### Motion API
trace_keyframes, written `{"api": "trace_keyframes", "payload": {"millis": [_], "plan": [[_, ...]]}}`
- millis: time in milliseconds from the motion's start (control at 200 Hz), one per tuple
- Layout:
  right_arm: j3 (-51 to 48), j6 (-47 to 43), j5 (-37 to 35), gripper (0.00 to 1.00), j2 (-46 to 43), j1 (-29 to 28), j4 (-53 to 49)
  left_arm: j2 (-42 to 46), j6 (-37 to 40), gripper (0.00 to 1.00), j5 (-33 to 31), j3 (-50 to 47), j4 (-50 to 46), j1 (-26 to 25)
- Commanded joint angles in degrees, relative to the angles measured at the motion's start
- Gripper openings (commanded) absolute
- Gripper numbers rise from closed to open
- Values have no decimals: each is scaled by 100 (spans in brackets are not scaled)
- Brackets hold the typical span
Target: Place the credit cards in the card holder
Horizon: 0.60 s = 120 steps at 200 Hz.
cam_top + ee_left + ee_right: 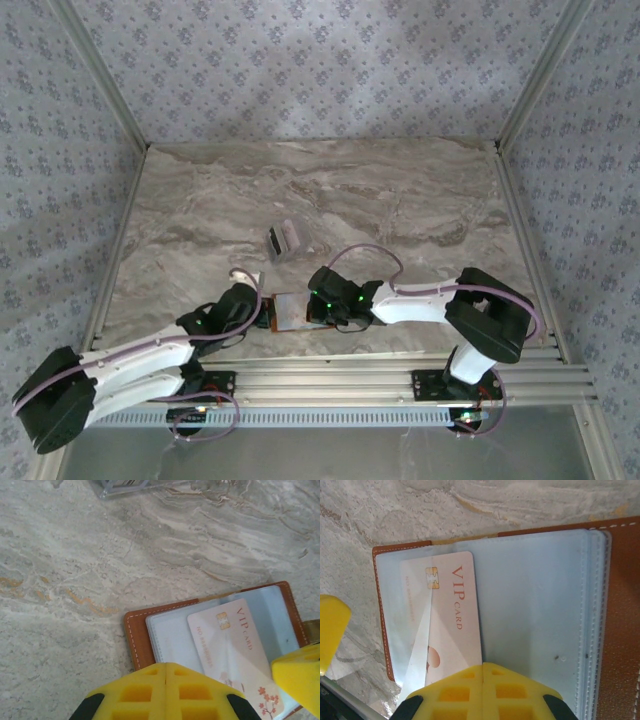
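Left gripper [166, 672]: jaws pressed together, at 9 o'clock edge of card holder [288, 312]. Holder open flat, blue-grey sleeves up. Credit card [447, 615]: pale, "VIP" lettering, on sleeves. Long axis runs 12-to-6 into right gripper [482, 672], closed and nearer, I judge. Can't tell if it pinches card.

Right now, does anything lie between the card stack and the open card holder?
Nothing visible does: only bare table lies between the card stack and the card holder. The left gripper and right gripper, both shut, flank the holder, with one VIP card on its sleeves.
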<state>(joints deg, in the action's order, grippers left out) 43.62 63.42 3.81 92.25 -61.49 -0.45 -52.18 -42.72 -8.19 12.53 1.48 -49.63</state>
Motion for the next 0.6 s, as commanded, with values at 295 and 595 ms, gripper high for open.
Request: {"api": "trace_keyframes", "payload": {"millis": [295,595], "plan": [[208,-199,58,0,131,-40,-12,-968,20,2,230,24,644,-115],[419,-315,113,0,262,-143,61,-1275,-12,2,213,99,854,-223]]}}
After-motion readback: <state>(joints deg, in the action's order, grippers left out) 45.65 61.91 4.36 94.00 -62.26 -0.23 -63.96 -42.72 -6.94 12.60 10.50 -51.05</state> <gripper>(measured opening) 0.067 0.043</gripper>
